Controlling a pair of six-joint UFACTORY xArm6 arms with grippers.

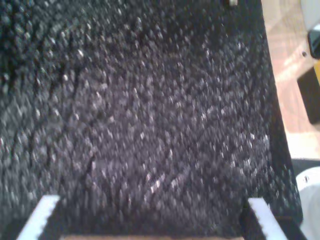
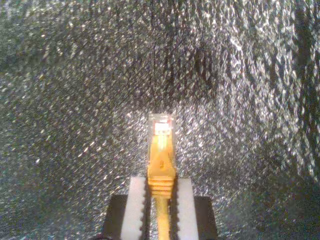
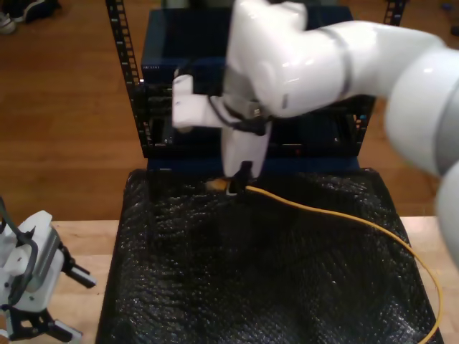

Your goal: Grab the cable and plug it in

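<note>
While my second gripper (image 2: pixel 161 200) clamped cable (image 2: pixel 161 160) behind plug (image 2: pixel 161 125), plug pointed forward for insertion; my first gripper (image 1: pixel 150 212) idled, jaws apart, lower left of exterior view.

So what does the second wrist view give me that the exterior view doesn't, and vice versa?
Second wrist view: the cable ends in a clear plug, and my second hand clamps it between white pads. Exterior view: the cable's long run to that view's right edge, and the rack behind. Both: cable, hand, black mat.
</note>
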